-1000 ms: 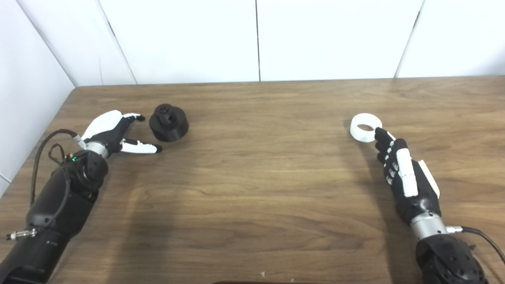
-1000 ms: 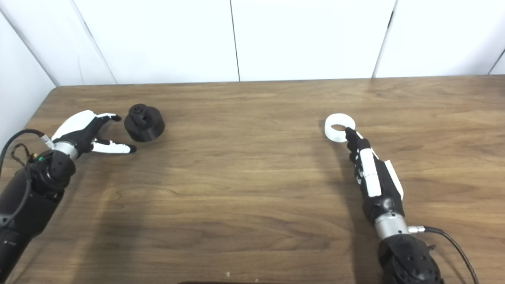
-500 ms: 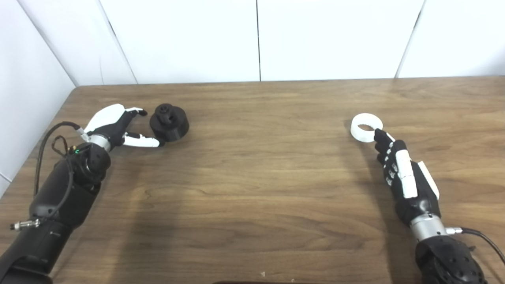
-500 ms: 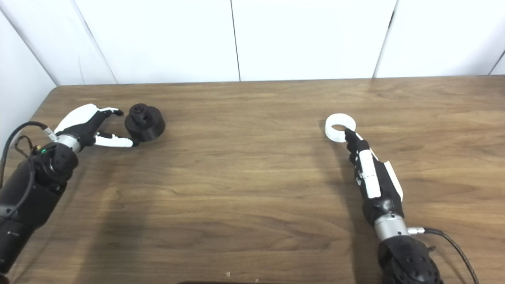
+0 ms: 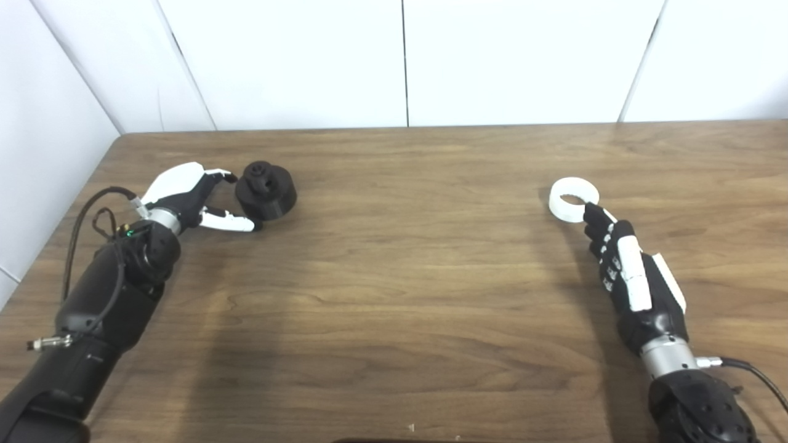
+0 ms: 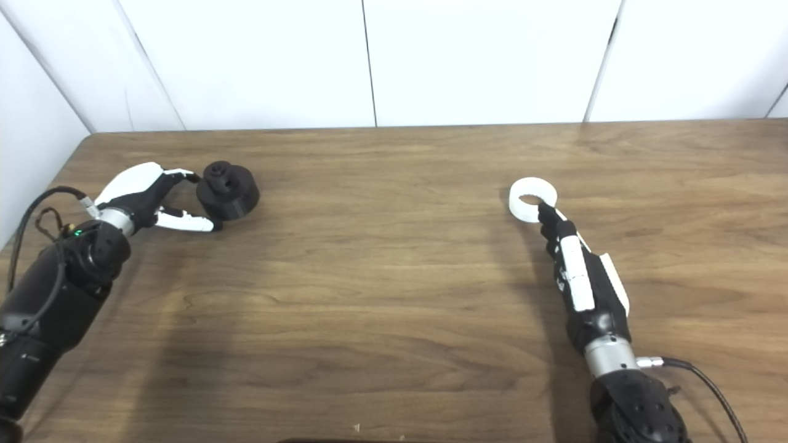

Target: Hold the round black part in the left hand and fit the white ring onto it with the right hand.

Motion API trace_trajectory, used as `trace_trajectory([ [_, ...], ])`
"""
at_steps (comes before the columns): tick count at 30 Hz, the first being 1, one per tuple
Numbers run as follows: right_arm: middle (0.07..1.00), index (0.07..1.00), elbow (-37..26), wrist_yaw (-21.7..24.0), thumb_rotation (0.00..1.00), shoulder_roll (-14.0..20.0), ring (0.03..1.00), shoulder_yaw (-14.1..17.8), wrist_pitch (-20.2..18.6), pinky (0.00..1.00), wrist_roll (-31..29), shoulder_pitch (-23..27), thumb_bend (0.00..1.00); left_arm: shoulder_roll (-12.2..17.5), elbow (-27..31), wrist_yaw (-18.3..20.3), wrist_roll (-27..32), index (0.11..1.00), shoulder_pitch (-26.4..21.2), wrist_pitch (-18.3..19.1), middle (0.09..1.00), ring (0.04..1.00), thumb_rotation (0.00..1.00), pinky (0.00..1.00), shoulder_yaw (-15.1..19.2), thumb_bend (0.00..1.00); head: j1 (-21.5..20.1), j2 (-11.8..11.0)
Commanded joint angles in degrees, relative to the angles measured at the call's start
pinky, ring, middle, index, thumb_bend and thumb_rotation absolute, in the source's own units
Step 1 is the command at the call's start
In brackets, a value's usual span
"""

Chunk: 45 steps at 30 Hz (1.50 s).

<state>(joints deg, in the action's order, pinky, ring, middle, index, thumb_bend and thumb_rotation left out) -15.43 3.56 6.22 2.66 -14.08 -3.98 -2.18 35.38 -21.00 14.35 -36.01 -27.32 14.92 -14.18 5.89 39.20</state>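
The round black part point(image 5: 266, 190) stands on the wooden table at the far left, a small knob with a hole on top of a wider drum. My left hand point(image 5: 188, 200) lies just left of it, open, its fingers and thumb spread toward the part's side and reaching its edge. The white ring point(image 5: 572, 199) lies flat on the table at the right. My right hand point(image 5: 628, 271) rests below the ring with fingers stretched out, the fingertips point(image 6: 545, 212) touching the ring's near rim. Neither hand holds anything.
The wooden table point(image 5: 406, 271) runs to white wall panels at the back and left. Cables point(image 5: 86, 215) loop off the left forearm, and another cable point(image 6: 695, 375) leaves the right wrist. The table's left edge is close to the left arm.
My left hand has moved up and right to the black part, its fingers now at the part's side. The right hand and the white ring have stayed put.
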Motion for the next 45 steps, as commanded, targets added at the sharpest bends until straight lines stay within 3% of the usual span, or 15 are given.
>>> trace_trajectory([
  [1,0.942,0.907,-1.84,-0.09,1.00,-0.26,0.970,-0.09,2.38,1.00,0.16,0.18,0.57,1.31,0.10,-1.88,-1.04,0.856,-3.64,-1.14,0.943,0.991,0.51,0.92,0.34,0.94,0.04,-0.03],
  [16,0.942,0.903,-2.18,-0.10,1.00,-0.07,0.965,-0.10,1.90,1.00,0.80,-0.30,0.58,-0.42,-5.17,-3.85,-0.88,0.845,-6.44,-4.40,0.934,0.985,0.53,0.91,-0.28,0.95,-0.26,-0.54],
  [33,0.946,0.898,-1.78,0.18,1.00,0.02,0.963,-0.29,2.58,1.00,1.00,-1.04,0.59,-1.37,-6.65,-4.61,-1.17,0.852,-8.01,-5.58,0.929,0.982,0.51,0.88,-1.00,0.93,-0.51,-0.68],
  [45,0.939,0.902,-1.65,0.44,1.00,0.13,0.963,0.14,2.81,1.00,0.19,-1.06,0.58,-1.72,-6.95,-6.70,-0.09,0.700,-7.48,-7.16,0.885,0.950,0.37,0.84,-0.11,0.81,-0.40,-0.58],
])
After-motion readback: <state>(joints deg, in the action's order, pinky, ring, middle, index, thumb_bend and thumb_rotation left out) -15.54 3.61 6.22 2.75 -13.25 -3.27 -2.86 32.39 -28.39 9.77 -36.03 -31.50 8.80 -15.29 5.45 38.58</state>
